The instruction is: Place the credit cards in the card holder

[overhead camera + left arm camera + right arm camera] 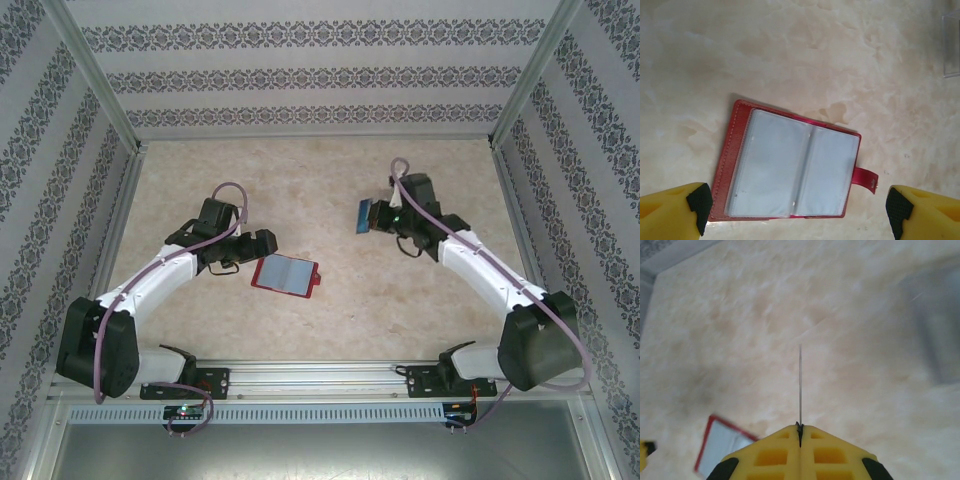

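While the right fingers [796, 437] pinch one credit card [366, 216] aloft, well apart from the card holder [790, 167] lying open on the desk [790, 50] beneath the wide-spread left fingers [262, 241], carrying seems in hand, and next its edge must meet a pocket mouth.

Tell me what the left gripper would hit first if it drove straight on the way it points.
Probably the open card holder, lying flat on the table straight ahead of the left gripper, between its open jaws. Nothing shows in between; depth is unclear.

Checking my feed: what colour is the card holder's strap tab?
Red strap tab, clearest in the left wrist view.
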Action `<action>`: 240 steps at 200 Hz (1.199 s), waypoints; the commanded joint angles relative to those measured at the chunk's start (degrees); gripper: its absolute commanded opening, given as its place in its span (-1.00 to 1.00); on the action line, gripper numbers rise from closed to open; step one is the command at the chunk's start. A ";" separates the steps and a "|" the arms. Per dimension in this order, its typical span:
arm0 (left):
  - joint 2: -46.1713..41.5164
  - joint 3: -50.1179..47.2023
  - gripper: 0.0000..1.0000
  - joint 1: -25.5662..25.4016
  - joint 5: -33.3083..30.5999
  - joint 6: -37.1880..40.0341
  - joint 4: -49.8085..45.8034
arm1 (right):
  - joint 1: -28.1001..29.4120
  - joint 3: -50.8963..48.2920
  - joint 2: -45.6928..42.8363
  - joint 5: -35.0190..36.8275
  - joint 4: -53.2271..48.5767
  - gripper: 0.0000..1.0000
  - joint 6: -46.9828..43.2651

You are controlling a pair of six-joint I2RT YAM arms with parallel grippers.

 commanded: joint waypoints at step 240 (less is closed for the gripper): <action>5.85 -2.21 0.85 0.39 -6.85 0.30 -4.37 | 24.60 -12.65 20.63 1.92 39.57 -1.00 37.46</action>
